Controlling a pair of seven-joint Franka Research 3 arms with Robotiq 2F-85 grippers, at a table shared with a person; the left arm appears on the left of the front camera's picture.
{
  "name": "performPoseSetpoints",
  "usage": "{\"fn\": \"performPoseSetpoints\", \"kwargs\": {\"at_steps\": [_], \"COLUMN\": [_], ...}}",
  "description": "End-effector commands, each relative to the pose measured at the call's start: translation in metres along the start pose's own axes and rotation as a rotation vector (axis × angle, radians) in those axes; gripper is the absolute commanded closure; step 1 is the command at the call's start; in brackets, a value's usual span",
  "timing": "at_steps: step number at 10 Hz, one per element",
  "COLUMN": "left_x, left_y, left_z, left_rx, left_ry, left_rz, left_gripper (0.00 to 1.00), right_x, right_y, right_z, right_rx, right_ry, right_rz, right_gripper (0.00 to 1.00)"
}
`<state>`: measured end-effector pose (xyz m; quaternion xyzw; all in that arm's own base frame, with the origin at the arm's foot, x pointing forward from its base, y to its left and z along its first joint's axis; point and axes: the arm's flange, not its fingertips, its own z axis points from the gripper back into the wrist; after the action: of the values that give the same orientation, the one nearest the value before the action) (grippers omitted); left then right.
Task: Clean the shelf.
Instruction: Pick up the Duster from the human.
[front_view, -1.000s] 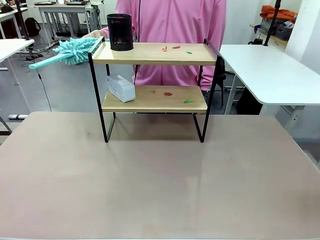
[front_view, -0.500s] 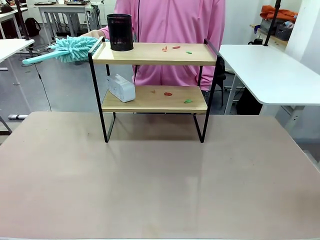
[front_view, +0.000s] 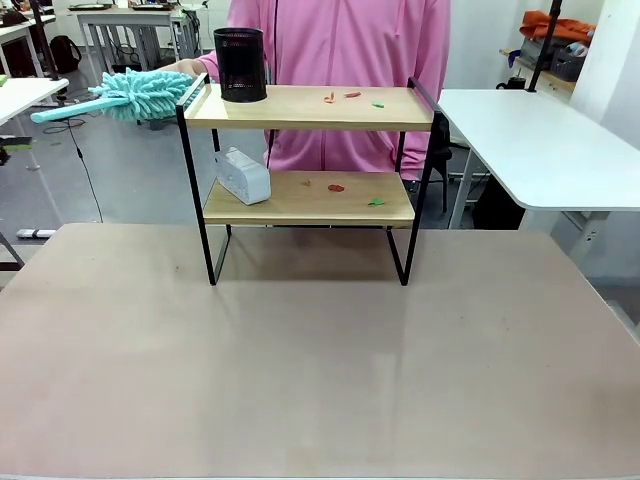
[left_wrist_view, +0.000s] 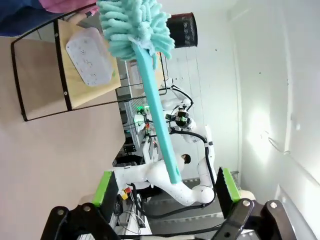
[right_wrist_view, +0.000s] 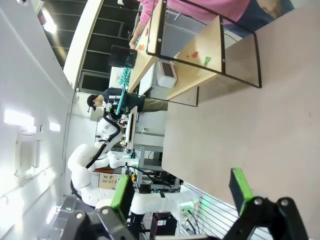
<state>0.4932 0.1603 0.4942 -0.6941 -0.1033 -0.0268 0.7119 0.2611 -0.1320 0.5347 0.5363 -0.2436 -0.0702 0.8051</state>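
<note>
Since the frame one second earlier, the fluffy turquoise microfibre duster (front_view: 150, 94) with its long turquoise plastic handle is rising and levelling, its handle tip swinging farther towards picture left. I am seeing its head just beside the top left corner of the shelf (front_view: 290, 108), a small two-tier rack of light wooden boards in a thin black metal frame, which is standing at the far middle of the pale brown table (front_view: 320, 370). A person's hand (front_view: 185, 68) is resting at that corner, next to the duster's head.

On the top board a black mesh cylindrical cup (front_view: 240, 64) is standing at the left end, and small red and green scraps (front_view: 352, 95) are lying towards the right. On the lower board a white plastic box (front_view: 243, 176) is sitting at the left, with more scraps to its right.

In the left wrist view, the left gripper (left_wrist_view: 165, 187) is gaping wide. The handle's free end is showing between its green pads, touching neither. The right gripper (right_wrist_view: 181, 189) is spread wide over the table, grasping nothing.
</note>
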Motion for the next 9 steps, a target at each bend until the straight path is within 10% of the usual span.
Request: {"fn": "performPoseSetpoints", "kwargs": {"at_steps": [1,9], "left_x": [0.012,0.023], "left_y": [-0.001,-0.001], "left_z": [-0.013,-0.057], "left_rx": [-0.086,-0.045], "left_ry": [0.004,0.070], "left_rz": [0.024,0.053], "left_gripper": [0.00,0.00], "right_x": [0.003,0.003], "right_y": [0.000,0.000], "right_z": [-0.002,-0.002], "right_rx": [0.020,0.020], "right_ry": [-0.010,-0.010], "right_rz": [0.027,0.027], "right_gripper": [0.00,0.00]}}
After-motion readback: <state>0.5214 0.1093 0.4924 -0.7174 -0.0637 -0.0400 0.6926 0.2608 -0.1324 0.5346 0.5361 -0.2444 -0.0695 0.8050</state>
